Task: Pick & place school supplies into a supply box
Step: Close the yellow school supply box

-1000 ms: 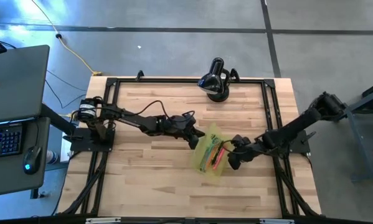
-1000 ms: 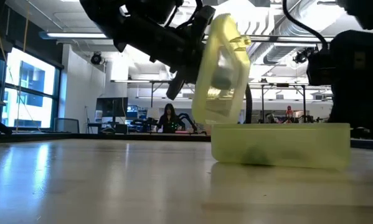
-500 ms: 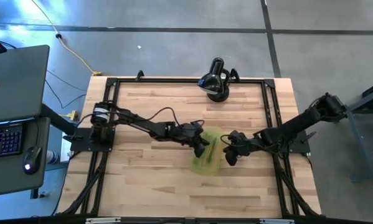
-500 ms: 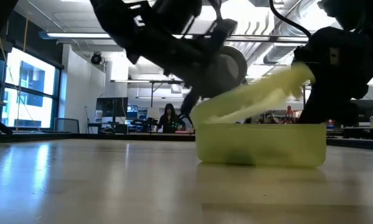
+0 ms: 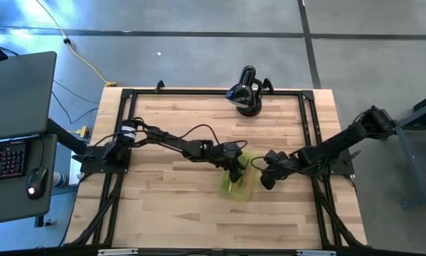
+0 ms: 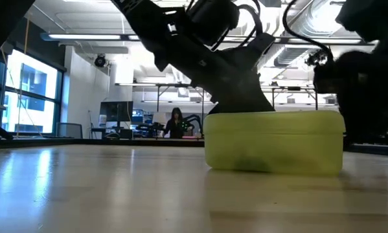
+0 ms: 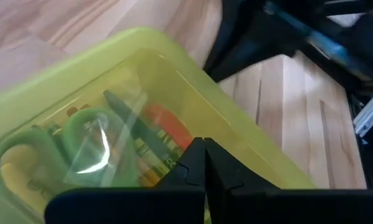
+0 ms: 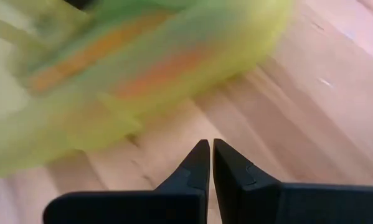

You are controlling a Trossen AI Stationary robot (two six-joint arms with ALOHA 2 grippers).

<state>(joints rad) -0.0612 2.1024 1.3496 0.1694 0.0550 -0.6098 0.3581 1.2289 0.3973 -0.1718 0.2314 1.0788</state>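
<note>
translucent yellow-green rectangular plastic case [image 6: 274, 142] sits flat on the pale wooden surface [image 6: 96, 188], lid down, dark blur of contents inside. black left arm [image 6: 200, 45] slants down from above, its tip pressing on the case's lid near one end. black right arm [image 6: 359, 84] hangs just beside the other end. a person [image 6: 175, 123] far back in the room.
</note>
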